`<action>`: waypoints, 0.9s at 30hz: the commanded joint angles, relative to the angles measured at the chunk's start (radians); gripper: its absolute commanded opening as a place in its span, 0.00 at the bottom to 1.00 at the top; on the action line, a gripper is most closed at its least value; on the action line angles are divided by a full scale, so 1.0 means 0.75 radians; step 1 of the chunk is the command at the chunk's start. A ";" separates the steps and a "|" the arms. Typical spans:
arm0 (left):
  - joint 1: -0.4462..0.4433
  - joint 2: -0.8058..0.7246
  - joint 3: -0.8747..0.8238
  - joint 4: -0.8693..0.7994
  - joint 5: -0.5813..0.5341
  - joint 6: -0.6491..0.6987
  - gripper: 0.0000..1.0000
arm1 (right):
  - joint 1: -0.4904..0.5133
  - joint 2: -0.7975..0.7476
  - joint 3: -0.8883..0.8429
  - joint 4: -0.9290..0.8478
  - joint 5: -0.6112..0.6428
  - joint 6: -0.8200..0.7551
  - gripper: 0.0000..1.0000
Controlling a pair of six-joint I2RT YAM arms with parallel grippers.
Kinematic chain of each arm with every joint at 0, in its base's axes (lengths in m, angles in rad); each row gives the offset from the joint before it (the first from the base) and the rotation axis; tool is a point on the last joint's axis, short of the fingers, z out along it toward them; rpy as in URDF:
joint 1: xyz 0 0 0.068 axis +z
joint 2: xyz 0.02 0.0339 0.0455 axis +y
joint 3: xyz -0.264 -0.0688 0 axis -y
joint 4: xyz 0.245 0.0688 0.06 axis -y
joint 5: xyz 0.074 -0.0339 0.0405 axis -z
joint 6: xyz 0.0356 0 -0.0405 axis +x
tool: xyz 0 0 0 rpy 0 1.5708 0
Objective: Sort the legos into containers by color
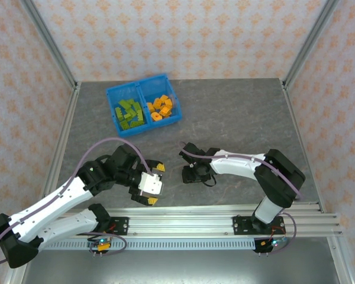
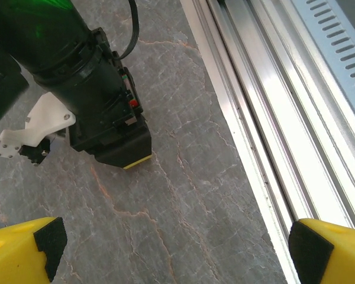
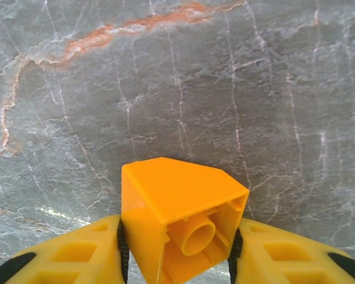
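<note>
While the blue bin (image 1: 136, 83) is holding green bricks (image 1: 130, 113) left, orange bricks (image 1: 160, 107) right, and the left gripper (image 1: 156, 184) is gaping empty, the right gripper (image 1: 192, 174) is pinching a tilted orange brick (image 3: 177, 213) over the table (image 1: 236, 118), possibly inviting slippage in transit.

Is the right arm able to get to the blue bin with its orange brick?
Probably yes. The right gripper is shut on the orange brick, and the table between it and the blue bin looks bare. The left gripper sits off to the side, out of the way.
</note>
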State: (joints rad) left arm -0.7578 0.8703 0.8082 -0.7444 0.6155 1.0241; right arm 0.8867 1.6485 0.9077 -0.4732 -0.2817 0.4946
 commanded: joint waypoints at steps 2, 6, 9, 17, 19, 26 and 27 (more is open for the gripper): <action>-0.004 -0.015 -0.017 -0.012 -0.001 0.038 1.00 | 0.014 0.073 -0.007 0.120 0.021 0.015 0.40; -0.004 -0.017 -0.017 -0.008 0.000 0.038 1.00 | 0.014 -0.049 0.001 0.137 0.064 -0.019 0.38; -0.004 -0.030 -0.019 0.004 0.010 0.037 1.00 | 0.014 -0.161 0.017 0.144 0.115 -0.038 0.36; -0.002 -0.189 -0.124 0.252 -0.193 -0.035 1.00 | 0.000 -0.220 0.229 0.283 0.319 -0.190 0.35; 0.004 -0.241 -0.161 0.361 -0.275 -0.105 1.00 | -0.028 -0.119 0.375 0.299 0.353 -0.257 0.35; 0.010 -0.304 -0.231 0.551 -0.605 -0.218 1.00 | -0.164 0.337 0.843 0.369 0.320 -0.332 0.34; 0.011 -0.301 -0.242 0.570 -0.688 -0.222 1.00 | -0.183 0.424 0.921 0.359 0.313 -0.334 0.34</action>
State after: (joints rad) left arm -0.7574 0.6495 0.6514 -0.4202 0.2840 0.9047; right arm 0.7853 1.8526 1.5097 -0.2226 -0.0662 0.2863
